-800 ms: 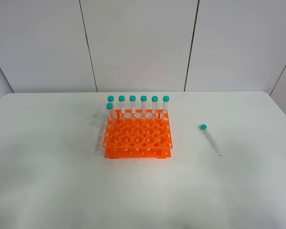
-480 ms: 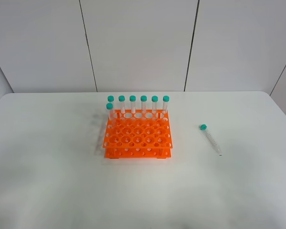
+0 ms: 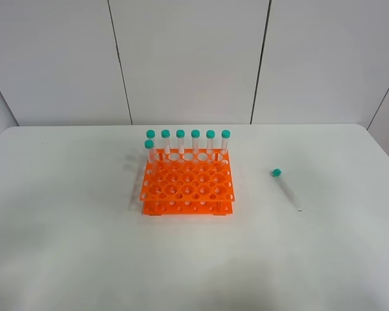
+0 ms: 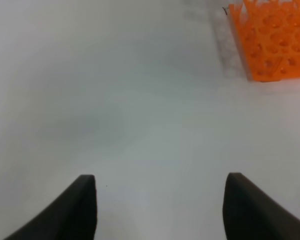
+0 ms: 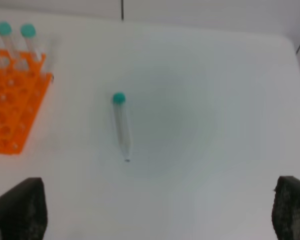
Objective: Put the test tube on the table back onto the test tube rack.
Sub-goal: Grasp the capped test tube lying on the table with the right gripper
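The test tube (image 3: pixel 286 188) lies flat on the white table (image 3: pixel 65 214), right of the rack, teal cap toward the back; it also shows in the right wrist view (image 5: pixel 122 126). The orange test tube rack (image 3: pixel 187 188) stands mid-table with several teal-capped tubes (image 3: pixel 188 144) upright along its back row. Neither gripper shows in the exterior view. In the left wrist view the left gripper (image 4: pixel 160 205) is open and empty over bare table, with the rack's corner (image 4: pixel 270 40) beyond it. In the right wrist view the right gripper (image 5: pixel 160 215) is open wide, with the tube lying ahead of it.
A grey-white panelled wall (image 3: pixel 188 58) rises behind the table. The table's angular back right corner (image 3: pixel 369 133) is well away from the lying tube.
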Robot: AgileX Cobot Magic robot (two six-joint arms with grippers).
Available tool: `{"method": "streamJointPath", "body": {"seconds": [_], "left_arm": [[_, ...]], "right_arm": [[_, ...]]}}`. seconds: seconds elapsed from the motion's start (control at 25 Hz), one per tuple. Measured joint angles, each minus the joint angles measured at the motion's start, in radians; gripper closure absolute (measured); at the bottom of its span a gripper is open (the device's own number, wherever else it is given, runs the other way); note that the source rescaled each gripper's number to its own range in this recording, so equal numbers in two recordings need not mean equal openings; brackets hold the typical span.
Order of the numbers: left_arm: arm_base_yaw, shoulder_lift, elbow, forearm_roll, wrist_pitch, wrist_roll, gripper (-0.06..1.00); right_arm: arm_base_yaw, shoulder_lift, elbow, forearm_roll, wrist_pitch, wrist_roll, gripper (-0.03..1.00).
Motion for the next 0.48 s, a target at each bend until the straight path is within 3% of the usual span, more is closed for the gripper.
{"method": "streamJointPath", "body": {"seconds": [0.48], "left_arm": [[0.0, 0.0, 0.0, 0.0, 0.0, 0.0, 0.1]], "right_arm": [[0.0, 0.917, -0.342, 0.016, -0.011, -0.049, -0.03]]}}
